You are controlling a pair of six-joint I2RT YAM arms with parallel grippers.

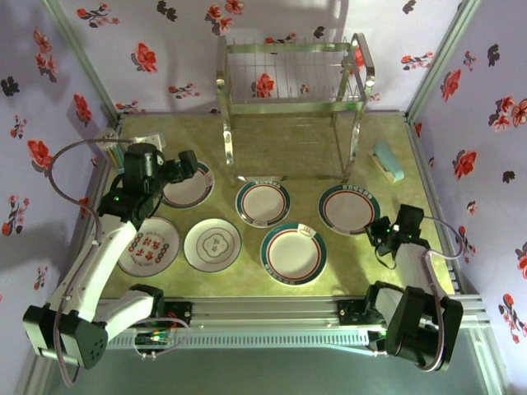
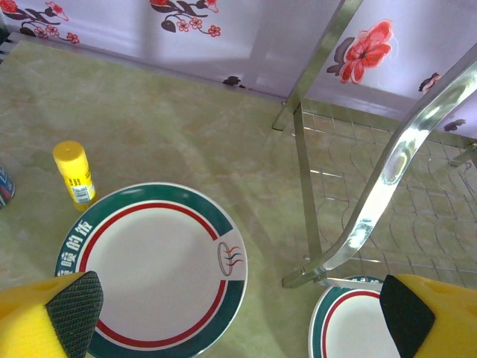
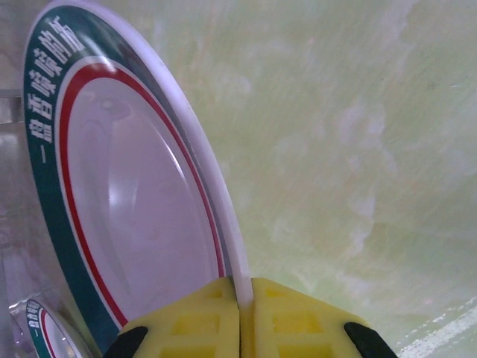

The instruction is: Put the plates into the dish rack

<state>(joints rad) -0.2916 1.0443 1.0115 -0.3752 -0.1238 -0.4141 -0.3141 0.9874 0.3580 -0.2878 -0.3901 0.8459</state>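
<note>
While the left end effector [image 2: 240,317] hangs with its yellow fingers [image 2: 52,317] spread fully apart and holding nothing above the back-left plate [image 2: 153,272], a green-and-red banded one beside a small yellow bottle [image 2: 73,173], the right end effector [image 3: 244,291] is pinched tight on the white rim of the rightmost plate [image 3: 127,186], also banded green and red. That plate lies on the tabletop [image 1: 239,281] just in front of the right legs of the dish rack [image 1: 288,90], which stands at the far edge against the flowered wall. A third banded plate [image 1: 263,202] lies before the rack's left half and a fourth banded plate [image 1: 294,253] nearer the arms, while the plain plate [image 1: 212,244] with a centre motif and the red-patterned plate [image 1: 148,245] sit side by side at the near left.
</note>
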